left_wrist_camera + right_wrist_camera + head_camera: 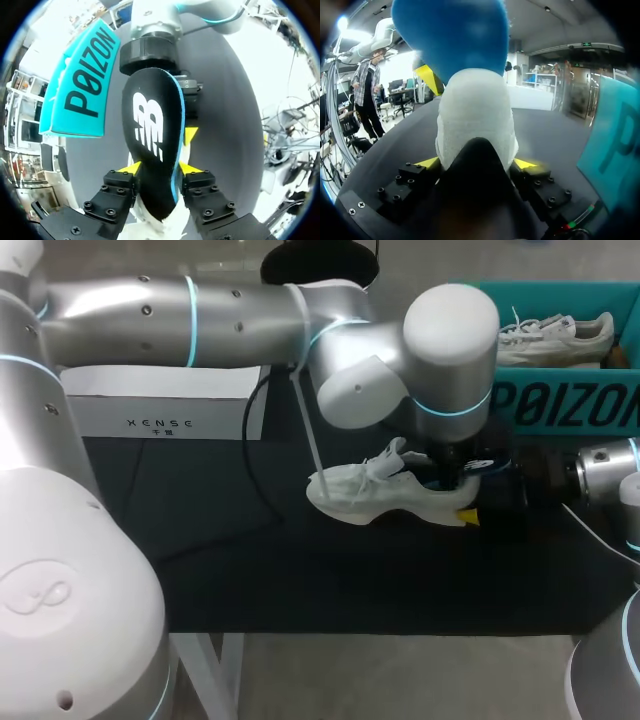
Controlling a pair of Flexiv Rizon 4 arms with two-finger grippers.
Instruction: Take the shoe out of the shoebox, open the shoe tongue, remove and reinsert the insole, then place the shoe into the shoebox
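A white shoe [375,490] lies on the black mat, toe toward my left side. From the right, my right gripper [482,502] is shut on the shoe's heel [475,120], a finger on each side. My left arm reaches across from the left, and its gripper [450,472] points down into the heel opening. In the left wrist view the black insole [152,135], with a white logo and a blue edge, stands up out of the shoe. Both yellow fingertips [134,168] of the left gripper [161,168] press against its edges. The insole's blue underside [450,35] rises above the heel.
The teal shoebox [560,410] stands at the back right, close behind the grippers, with a second white shoe [555,335] inside. A white box [160,410] sits at the back left. A thin white lace or cord [305,420] and a black cable [255,460] run beside the shoe.
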